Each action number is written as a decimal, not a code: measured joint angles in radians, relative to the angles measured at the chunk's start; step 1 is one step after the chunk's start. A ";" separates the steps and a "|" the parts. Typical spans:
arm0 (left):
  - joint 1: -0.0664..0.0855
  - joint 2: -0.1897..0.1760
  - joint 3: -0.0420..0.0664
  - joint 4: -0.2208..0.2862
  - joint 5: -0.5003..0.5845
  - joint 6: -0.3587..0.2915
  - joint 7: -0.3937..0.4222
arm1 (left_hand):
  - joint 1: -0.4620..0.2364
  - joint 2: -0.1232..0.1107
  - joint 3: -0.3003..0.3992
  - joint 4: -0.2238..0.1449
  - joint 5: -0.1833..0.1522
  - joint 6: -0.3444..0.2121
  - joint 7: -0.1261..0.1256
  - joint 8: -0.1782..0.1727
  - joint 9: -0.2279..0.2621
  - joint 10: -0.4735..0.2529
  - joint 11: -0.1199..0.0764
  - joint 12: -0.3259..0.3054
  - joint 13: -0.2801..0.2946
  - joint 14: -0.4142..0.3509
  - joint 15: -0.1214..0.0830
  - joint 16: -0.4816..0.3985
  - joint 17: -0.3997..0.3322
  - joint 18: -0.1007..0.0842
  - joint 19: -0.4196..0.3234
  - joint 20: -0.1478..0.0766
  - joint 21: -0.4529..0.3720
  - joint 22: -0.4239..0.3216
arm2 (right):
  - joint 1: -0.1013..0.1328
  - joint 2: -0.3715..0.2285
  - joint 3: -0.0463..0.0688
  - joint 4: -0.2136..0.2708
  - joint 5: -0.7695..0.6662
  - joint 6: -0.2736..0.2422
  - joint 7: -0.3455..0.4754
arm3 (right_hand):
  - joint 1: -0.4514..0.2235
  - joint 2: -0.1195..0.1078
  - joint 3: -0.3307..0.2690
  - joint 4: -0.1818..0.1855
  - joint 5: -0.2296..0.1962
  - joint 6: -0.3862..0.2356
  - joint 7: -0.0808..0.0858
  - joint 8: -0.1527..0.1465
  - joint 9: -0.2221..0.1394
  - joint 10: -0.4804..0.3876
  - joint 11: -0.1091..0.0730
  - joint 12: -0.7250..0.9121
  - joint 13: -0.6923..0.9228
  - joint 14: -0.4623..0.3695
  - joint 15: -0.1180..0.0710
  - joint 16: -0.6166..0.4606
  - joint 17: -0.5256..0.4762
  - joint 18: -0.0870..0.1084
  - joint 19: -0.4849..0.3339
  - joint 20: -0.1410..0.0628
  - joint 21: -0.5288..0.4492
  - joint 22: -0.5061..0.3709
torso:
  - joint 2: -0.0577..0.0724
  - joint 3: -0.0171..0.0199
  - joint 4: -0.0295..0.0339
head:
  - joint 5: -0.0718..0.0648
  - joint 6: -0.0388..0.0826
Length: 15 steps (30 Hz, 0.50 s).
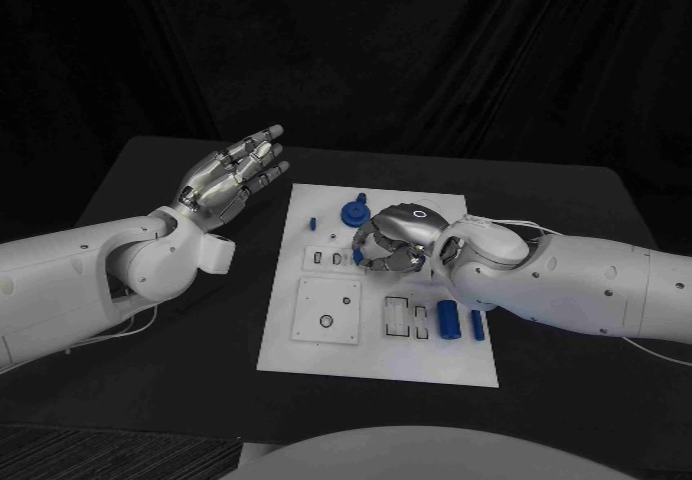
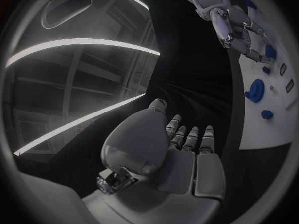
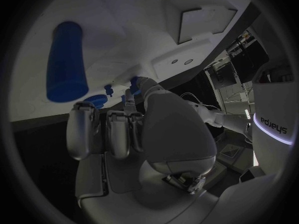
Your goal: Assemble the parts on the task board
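Observation:
The white task board (image 1: 378, 352) lies in the middle of the table. My right hand (image 1: 392, 240) hangs over its upper middle, fingers curled down toward it. A small blue part (image 1: 358, 256) sits right at its fingertips, and I cannot tell whether it is pinched. In the right wrist view that part (image 3: 133, 80) is by the thumb tip. A blue gear (image 1: 351, 213), a small blue peg (image 1: 361, 198) and a small blue piece (image 1: 312, 223) stand near the board's far left. Two blue cylinders (image 1: 449, 320) lie at its near right. My left hand (image 1: 238, 175) is raised left of the board, fingers spread, holding nothing.
A square white plate (image 1: 329, 310) with a hole sits at the board's near left, and rectangular slots (image 1: 398, 316) lie beside it. Black table (image 1: 173, 380) surrounds the board. The right forearm (image 1: 577, 285) covers the board's right edge.

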 measured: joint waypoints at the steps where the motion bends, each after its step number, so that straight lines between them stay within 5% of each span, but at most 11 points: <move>1: 0.000 0.000 0.000 0.000 0.000 0.000 0.000 | 0.000 0.000 0.000 0.000 0.000 0.000 0.000 0.000 0.000 0.000 0.000 0.000 0.000 0.000 0.000 0.000 0.000 0.000 0.000 0.000 0.000 0.000 | 0.000 0.001 0.000 0.000 -0.002 0.000 -0.002 | 0.000 0.000 0.000 0.000 0.000 0.000 0.000 0.000 0.000 0.000 0.000 0.000 0.000 0.000 0.000 0.000 0.000 0.000 0.000 0.000 0.000 0.000 | 0.000 0.0000 0.0002 | 0.000 0.000; 15: 0.000 0.003 0.000 -0.001 0.000 0.004 -0.006 | 0.000 0.000 0.003 0.003 0.000 0.000 0.000 0.000 0.000 0.000 0.000 0.000 0.000 0.000 0.000 0.000 -0.001 0.000 0.000 0.000 0.000 0.000 | 0.000 0.012 0.001 -0.014 -0.017 0.003 -0.021 | 0.000 0.000 0.001 -0.013 -0.017 -0.004 0.004 0.000 0.003 0.000 0.000 0.000 0.000 -0.004 0.004 0.000 0.000 0.000 0.000 0.000 -0.004 0.000 | 0.000 -0.0004 0.0008 | -0.003 -0.001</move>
